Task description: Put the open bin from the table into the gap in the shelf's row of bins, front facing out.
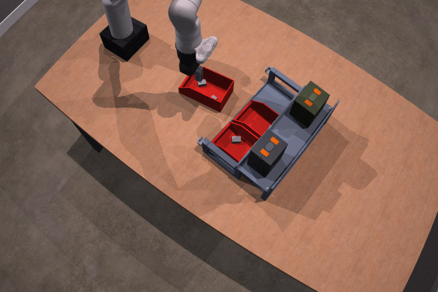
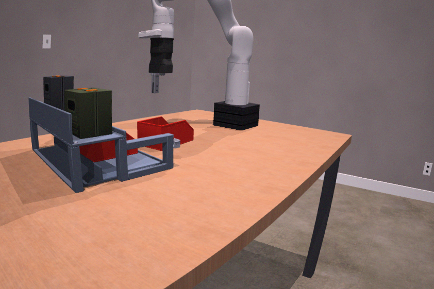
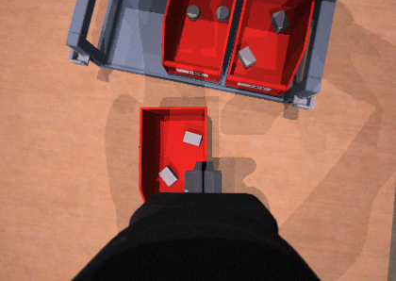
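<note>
Arm points straight down, fingers (image 2: 155,87) pressed together (holding nothing), above the red bin (image 2: 164,128).

We saw a plain grey-mauve wall (image 2: 315,51) behind the scene, carrying a white switch plate (image 2: 46,41) on the left and a white outlet (image 2: 427,168) low on the right, with a white skirting board (image 2: 382,185) along its foot. The floor (image 2: 368,236) was laid in large dull brown-grey tiles. The worktop (image 2: 210,208) was a warm orange-brown wooden slab on dark legs (image 2: 320,222), and soft overlapping shadows lay across it and the floor beneath.
</note>
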You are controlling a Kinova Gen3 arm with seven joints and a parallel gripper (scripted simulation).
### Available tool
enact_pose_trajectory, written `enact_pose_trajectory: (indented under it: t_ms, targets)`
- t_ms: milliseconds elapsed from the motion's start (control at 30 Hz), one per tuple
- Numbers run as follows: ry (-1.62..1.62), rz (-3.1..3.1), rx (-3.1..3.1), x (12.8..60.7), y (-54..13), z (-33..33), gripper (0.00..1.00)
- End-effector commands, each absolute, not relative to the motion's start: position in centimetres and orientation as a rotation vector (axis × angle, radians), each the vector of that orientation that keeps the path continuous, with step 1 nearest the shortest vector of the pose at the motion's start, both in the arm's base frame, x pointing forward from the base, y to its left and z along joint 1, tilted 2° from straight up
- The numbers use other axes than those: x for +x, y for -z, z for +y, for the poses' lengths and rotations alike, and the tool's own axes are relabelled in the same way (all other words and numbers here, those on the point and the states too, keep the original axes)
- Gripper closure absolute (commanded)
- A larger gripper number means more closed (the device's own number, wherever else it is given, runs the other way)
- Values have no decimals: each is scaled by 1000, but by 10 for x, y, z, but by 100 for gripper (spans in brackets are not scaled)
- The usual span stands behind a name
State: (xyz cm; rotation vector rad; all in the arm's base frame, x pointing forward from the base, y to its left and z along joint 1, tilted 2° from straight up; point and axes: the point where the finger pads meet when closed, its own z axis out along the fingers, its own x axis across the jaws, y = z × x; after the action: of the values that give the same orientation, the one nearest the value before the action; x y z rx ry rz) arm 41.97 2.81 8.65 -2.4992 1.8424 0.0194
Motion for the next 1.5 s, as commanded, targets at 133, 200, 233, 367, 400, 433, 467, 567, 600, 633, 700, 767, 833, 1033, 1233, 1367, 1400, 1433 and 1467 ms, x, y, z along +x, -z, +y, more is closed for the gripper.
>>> enact_pose_trajectory:
  t_ms: [133,200,233,367,400,433,467,567,600,633,700,767,833,1033,1233,1367,1400,1433,1467]
  targets:
    - [-17,1842,-2499,420,-87,28,45]
    - [-17,1842,-2499,420,-87,28,45]
    - [-17,1842,-2499,420,-87,28,45]
    - [-17,1842,-2499,420,-87,28,45]
    - [-17,1842,-2499,420,-87,28,45]
    - [-17,1842,-2499,420,-87,28,45]
    - [-17,1842,-2499,420,-87,28,45]
    - [-17,1842,-2499,420,-87,28,45]
    - [-17,1842,-2499,420,-87,28,45]
    - [-17,1842,-2499,420,-87,28,45]
    - [-17,1842,-2499,420,-87,28,45]
    - [-17,1842,-2499,420,-87,28,45]
    - [-17,1842,-2499,420,-87,28,45]
    - [-17,1842,-2499,420,-87,28,45]
    - [-17,1842,-2499,420,-87,28,45]
    - [-17,1842,-2499,420,-87,28,45]
    - [-17,1842,-2499,420,-87,28,45]
    - [-16,1843,-2499,420,-86,28,45]
    - [-16,1843,-2499,420,-86,28,45]
